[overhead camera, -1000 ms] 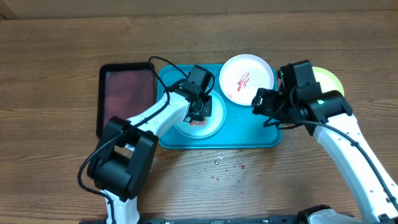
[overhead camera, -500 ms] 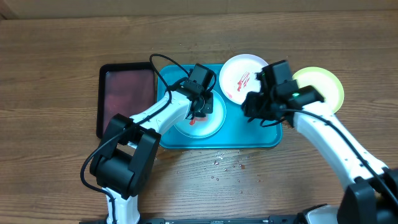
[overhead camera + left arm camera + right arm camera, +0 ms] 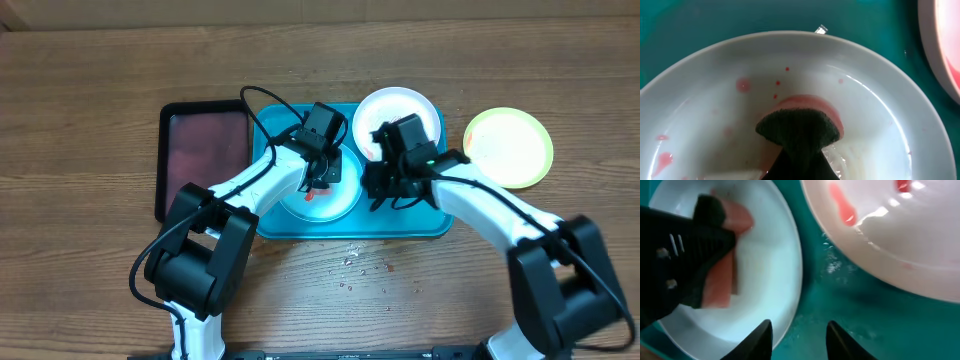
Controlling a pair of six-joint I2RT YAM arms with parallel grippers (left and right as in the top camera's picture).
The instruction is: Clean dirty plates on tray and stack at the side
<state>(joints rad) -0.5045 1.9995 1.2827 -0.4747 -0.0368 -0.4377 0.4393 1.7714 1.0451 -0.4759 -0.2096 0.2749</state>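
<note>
The turquoise tray [image 3: 420, 215] holds a pale mint plate [image 3: 345, 200] with faint red smears. My left gripper [image 3: 322, 180] is shut on a pink sponge with a dark green pad [image 3: 800, 127] and presses it onto this plate [image 3: 875, 100]. A white plate [image 3: 398, 120] with red smears rests on the tray's back right rim. My right gripper [image 3: 800, 337] is open and empty, low over the tray at the mint plate's [image 3: 770, 255] right edge. The yellow-green plate [image 3: 508, 147] lies on the table to the right of the tray.
A black-rimmed dark-red tray [image 3: 205, 160] lies against the turquoise tray's left side. Small droplets [image 3: 365, 265] spot the wooden table in front of the tray. The two arms are close together over the tray.
My right arm has swung left from beside the yellow-green plate to the mint plate's right edge. My left gripper has stayed on the mint plate with the sponge.
</note>
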